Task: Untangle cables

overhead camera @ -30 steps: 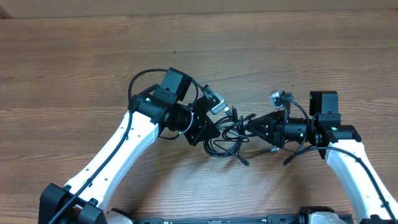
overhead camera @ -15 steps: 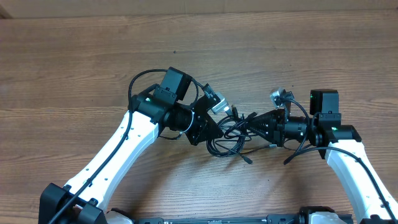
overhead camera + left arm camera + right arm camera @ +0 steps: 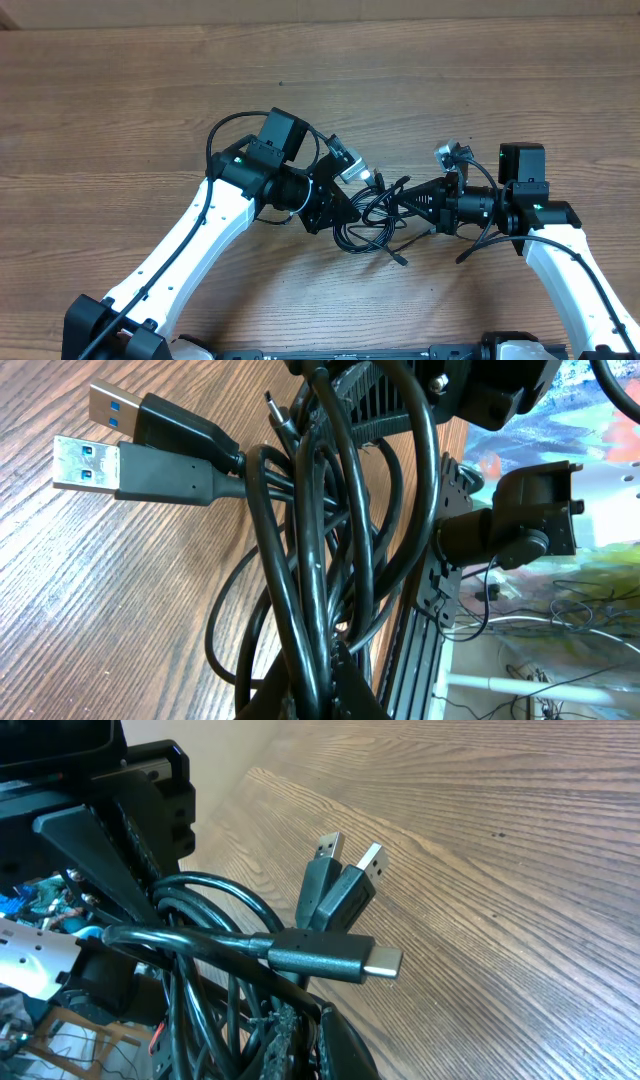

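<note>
Overhead: cables (image 3: 372, 212) bunched in the air above the desk (image 3: 120, 90) between my two arms, both tips in the knot.
Left wrist: left jaws clamped on several strands; two silver plugs (image 3: 85, 463) stick out free above the wood.
Right wrist: right jaws pinched together on strands.

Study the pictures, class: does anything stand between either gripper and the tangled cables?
Nothing visible does. The left gripper and right gripper are both shut on the cables, one at each side of the bundle, above the wooden table.
</note>
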